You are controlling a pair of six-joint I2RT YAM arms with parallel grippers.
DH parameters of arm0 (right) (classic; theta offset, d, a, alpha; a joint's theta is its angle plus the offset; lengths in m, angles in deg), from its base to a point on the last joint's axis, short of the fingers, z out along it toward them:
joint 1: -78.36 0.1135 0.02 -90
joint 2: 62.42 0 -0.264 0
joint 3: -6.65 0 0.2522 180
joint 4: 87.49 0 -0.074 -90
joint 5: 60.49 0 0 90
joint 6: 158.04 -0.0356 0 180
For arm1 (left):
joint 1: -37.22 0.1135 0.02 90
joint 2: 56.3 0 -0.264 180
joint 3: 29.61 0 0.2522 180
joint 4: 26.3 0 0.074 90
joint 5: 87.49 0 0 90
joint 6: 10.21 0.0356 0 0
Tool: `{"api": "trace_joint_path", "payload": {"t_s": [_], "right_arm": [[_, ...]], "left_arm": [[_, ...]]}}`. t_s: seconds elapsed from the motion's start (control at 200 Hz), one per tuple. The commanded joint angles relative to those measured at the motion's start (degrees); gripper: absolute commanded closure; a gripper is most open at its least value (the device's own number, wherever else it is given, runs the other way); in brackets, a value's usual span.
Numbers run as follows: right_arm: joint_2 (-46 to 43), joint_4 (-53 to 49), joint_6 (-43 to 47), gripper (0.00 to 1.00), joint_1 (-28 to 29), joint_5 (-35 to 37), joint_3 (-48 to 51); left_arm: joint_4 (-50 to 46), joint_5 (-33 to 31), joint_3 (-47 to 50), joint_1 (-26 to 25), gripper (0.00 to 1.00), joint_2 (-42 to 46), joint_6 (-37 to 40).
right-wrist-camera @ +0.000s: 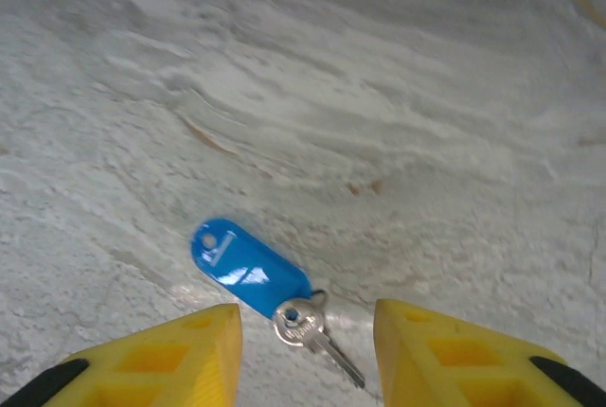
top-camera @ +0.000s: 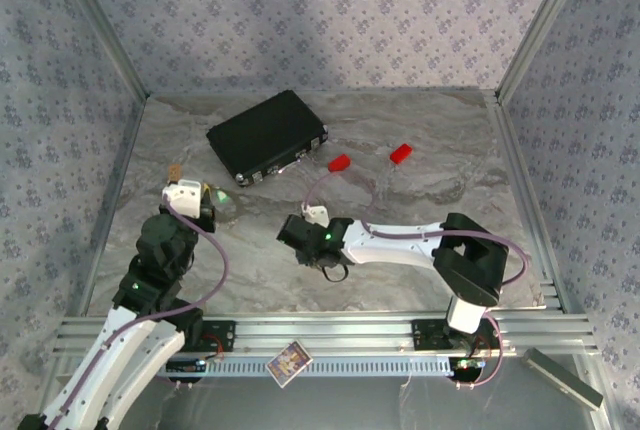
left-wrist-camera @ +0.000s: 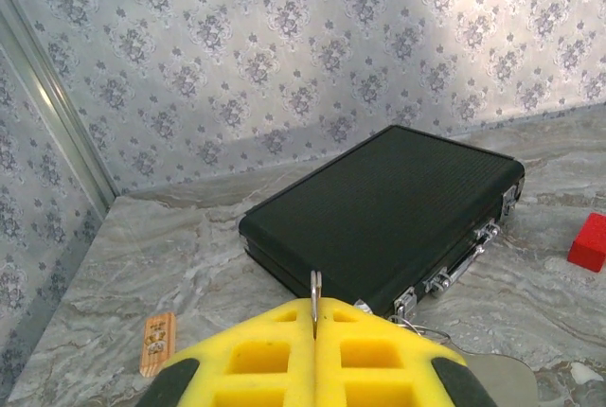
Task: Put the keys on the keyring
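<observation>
Right wrist view: the right gripper (right-wrist-camera: 305, 312) stands with its yellow fingers (right-wrist-camera: 180, 360) wide apart, gripping nothing. The blue key (right-wrist-camera: 248, 267) lies flat on the marble table (right-wrist-camera: 379, 95) between the fingers, with its blue head to the left and its metal blade toward the camera.

Left wrist view: the left gripper (left-wrist-camera: 315, 310) is closed, pinching a thin silvery keyring (left-wrist-camera: 315, 286) that protrudes upright from the seam. Beyond it lies a black case (left-wrist-camera: 388, 208). A red block (left-wrist-camera: 589, 241) sits to the right of the case.
</observation>
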Motion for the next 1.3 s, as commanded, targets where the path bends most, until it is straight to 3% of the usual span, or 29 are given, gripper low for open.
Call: {"api": "trace_joint_path", "payload": {"t_s": [0.0, 0.175, 0.47, 0.765, 1.129, 1.294], "right_arm": [[-1.1, -0.8, -10.0, 0.55, -1.3, -5.3, 1.4], [-0.9, 6.4, -13.6, 0.55, -4.3, -12.1, 4.0], [1.1, 5.5, -16.0, 0.64, -5.5, -14.9, 3.1], [3.5, -0.2, -15.7, 0.66, -5.1, -14.0, 0.0], [4.0, -1.6, -14.5, 0.83, -5.2, -13.0, -1.2], [4.1, -2.1, -14.4, 0.86, -5.5, -13.2, -1.3]], "left_arm": [[4.0, 0.6, 0.0, 0.3, 1.00, 1.1, -0.9], [3.8, 1.0, -0.2, 0.3, 1.00, 1.3, -0.9], [3.8, 1.9, -0.2, 0.3, 1.00, 1.4, -1.0], [4.3, 2.7, 0.2, 0.3, 1.00, 1.4, -1.0], [4.5, 3.2, 0.5, 0.3, 1.00, 1.6, -1.2], [4.5, 3.3, 0.6, 0.3, 1.00, 1.8, -1.1]]}}
